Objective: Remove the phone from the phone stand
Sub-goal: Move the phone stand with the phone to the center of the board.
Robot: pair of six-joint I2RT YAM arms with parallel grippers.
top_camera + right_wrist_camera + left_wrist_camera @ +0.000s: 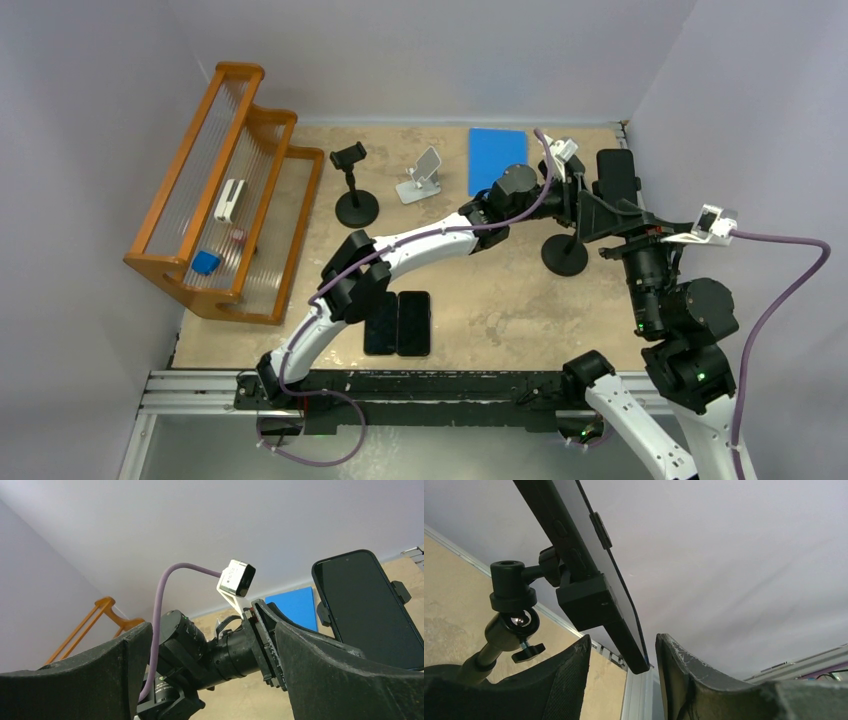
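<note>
Black slim phone (367, 610), dark blank screen, clamped in the stand (509, 587). Left gripper (623, 639) jaws sit apart around its lower corner, right gripper (212, 630) spread wide, holding nothing.

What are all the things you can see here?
Phone: 1, black, clamped in the right-hand stand.
Holding stand: 1, black, right of middle.
Empty clamp stand: 1, black, far middle-left.
Folding stand: 1, silver-white, far middle, empty.
Flat phones: 2, black, side by side near the front edge.
Flat pad: 1, blue, far edge.
Rack: 1, orange wood, left side.
White item: 1, in the rack, too small to name.
Blue item: 1, in the rack.
Table: 1, beige.
Left gripper: black, open, fingers either side of the clamped phone's end.
Right gripper: black, open, holding nothing.
</note>
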